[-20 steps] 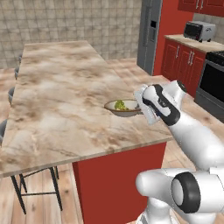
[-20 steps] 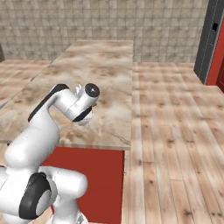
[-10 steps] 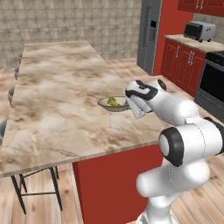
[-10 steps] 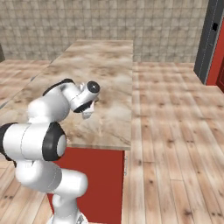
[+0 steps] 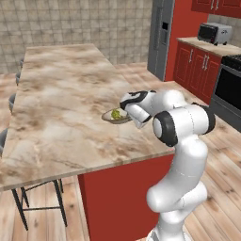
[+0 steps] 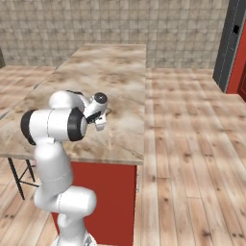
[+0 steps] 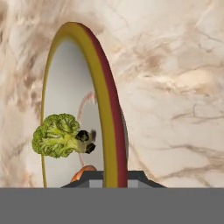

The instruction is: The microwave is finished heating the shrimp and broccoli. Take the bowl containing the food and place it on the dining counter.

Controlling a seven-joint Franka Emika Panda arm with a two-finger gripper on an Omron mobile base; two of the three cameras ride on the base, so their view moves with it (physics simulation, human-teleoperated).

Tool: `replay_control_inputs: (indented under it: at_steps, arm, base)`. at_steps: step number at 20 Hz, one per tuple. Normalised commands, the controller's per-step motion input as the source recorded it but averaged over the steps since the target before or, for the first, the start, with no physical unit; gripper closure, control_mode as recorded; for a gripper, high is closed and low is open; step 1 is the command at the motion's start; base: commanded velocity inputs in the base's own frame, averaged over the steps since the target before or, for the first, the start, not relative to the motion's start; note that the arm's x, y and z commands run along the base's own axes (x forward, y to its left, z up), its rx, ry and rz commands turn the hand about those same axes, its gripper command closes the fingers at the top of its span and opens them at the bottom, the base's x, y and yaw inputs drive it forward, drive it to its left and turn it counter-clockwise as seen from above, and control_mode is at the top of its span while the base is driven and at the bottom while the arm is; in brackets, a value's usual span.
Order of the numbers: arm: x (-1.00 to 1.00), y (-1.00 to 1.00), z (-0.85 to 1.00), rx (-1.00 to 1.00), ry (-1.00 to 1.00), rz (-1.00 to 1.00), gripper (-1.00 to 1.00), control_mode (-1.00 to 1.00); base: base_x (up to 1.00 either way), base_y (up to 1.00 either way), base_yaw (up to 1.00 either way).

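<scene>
The bowl [image 5: 114,116], tan outside and cream inside, sits low at the near right part of the dining counter [image 5: 61,94]; whether it rests on the stone I cannot tell. My gripper [image 5: 129,113] is shut on its right rim. In the hand view the bowl's rim [image 7: 106,105] runs up from between my fingertips [image 7: 93,178], with the green broccoli [image 7: 58,135] and a bit of the pinkish shrimp [image 7: 83,171] inside, over the counter top [image 7: 175,87]. In the right base view my gripper [image 6: 102,120] hangs over the counter [image 6: 120,77] and my arm hides the bowl. The microwave is out of view.
The counter's right edge [image 5: 155,141] runs just beside the bowl, with wood floor beyond. Stools [image 5: 9,101] stand along the counter's left side. A fridge [image 5: 160,33], red cabinets with a small silver toaster oven [image 5: 214,32] and a stove [image 5: 230,84] line the far right.
The bowl has moved a little to the left, farther in over the counter, still in my shut gripper. My arm has swung up from low at the right to stand tall beside the counter.
</scene>
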Motion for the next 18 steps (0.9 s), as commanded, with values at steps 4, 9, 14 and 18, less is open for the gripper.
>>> replay_control_inputs:
  at_steps: [4,9,14,18]
  arm:
    - [0.6,0.07,-0.46,-0.13,-0.03,0.0,1.0,-1.0]
    - [0.36,0.0,-0.41,-0.1,-0.06,0.0,1.0,-1.0]
    - [0.33,0.0,-0.33,-0.05,-0.05,0.0,1.0,-1.0]
    - [0.32,-0.01,-0.27,-0.05,-0.08,0.01,1.0,-1.0]
  base:
    - [0.0,0.0,0.0]
    - [0.0,0.0,0.0]
    - [0.0,0.0,0.0]
    - [0.0,0.0,0.0]
